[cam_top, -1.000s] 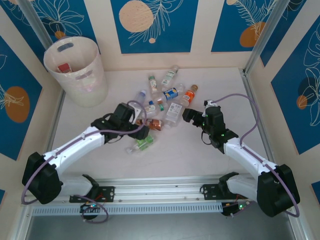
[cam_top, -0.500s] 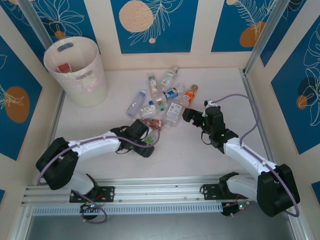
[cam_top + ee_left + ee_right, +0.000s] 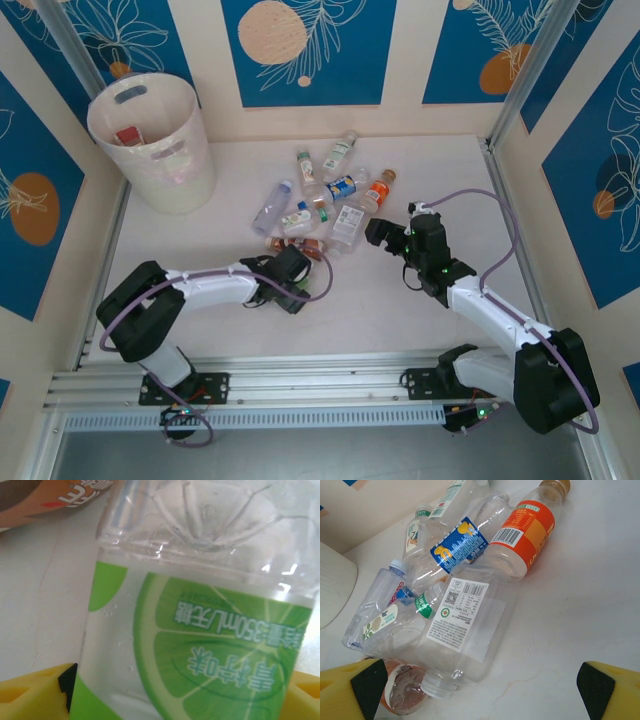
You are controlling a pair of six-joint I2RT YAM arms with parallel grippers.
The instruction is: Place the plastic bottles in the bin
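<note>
A clear bottle with a lime-green label [image 3: 210, 645] lies on the table. My left gripper [image 3: 182, 695] is closing on it, one yellow finger [image 3: 30, 695] on each side. From above, that gripper [image 3: 293, 272] sits low just in front of the bottle pile [image 3: 325, 200]. My right gripper [image 3: 480, 690] stands open over bare table beside a clear white-labelled bottle [image 3: 465, 630], right of the pile [image 3: 378, 232]. The pile includes orange-labelled [image 3: 525, 530], blue-labelled [image 3: 457, 545] and brown-labelled [image 3: 402, 692] bottles. The bin [image 3: 160, 160] stands at the far left with a red-labelled bottle [image 3: 128, 135] inside.
A brown-labelled bottle [image 3: 45, 500] lies just beyond the green-labelled one. Panelled walls close the table at the back and on both sides. A metal rail [image 3: 320, 385] runs along the near edge. Open tabletop [image 3: 200, 225] lies between the pile and the bin.
My left arm has folded in and dropped the gripper onto the green-labelled bottle, and its fingers are starting to close on it. The right arm and the other bottles have stayed put.
</note>
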